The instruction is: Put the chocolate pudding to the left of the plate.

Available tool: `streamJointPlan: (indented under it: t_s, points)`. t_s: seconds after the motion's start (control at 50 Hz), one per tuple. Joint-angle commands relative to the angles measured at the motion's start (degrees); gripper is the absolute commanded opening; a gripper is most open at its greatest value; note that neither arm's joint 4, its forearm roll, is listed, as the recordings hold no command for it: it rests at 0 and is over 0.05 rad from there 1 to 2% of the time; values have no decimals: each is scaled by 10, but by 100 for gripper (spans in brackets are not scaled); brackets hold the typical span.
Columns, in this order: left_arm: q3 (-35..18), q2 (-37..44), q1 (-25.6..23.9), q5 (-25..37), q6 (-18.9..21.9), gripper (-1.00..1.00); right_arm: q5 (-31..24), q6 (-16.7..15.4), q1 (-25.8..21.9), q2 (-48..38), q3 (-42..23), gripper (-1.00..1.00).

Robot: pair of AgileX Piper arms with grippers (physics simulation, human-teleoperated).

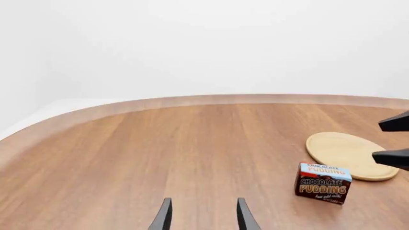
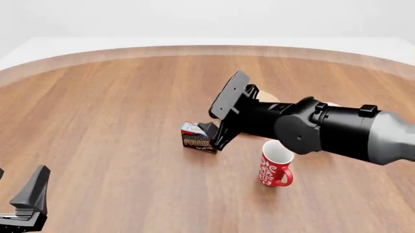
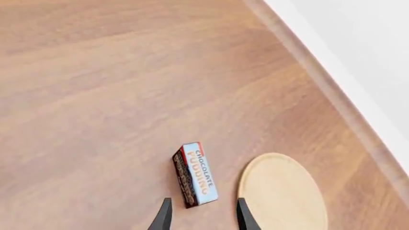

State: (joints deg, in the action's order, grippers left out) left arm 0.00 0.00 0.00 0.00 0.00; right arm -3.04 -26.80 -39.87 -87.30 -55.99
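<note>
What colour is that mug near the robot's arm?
The mug is red with a white pattern and a white inside, seen best in the front view.

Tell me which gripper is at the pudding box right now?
The right gripper: its open fingers sit just at the chocolate pudding beside the plate. The left gripper is open too, but far off at the near left of the table.
</note>
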Motion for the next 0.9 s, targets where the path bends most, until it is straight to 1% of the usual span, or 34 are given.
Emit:
streamJointPlan:
  t_s: [0.02, 0.22, 0.7, 0.9]
  points:
    - [0, 0, 0, 0, 0, 100, 18, 4, 0, -33, -9, 100]
    - [0, 0, 0, 0, 0, 100, 36, 14, 3, -68, -14, 100]
    - [0, 0, 0, 0, 0, 100, 53, 15, 26, -125, -28, 100]
    - [0, 0, 0, 0, 0, 100, 64, 19, 29, -136, -26, 100]
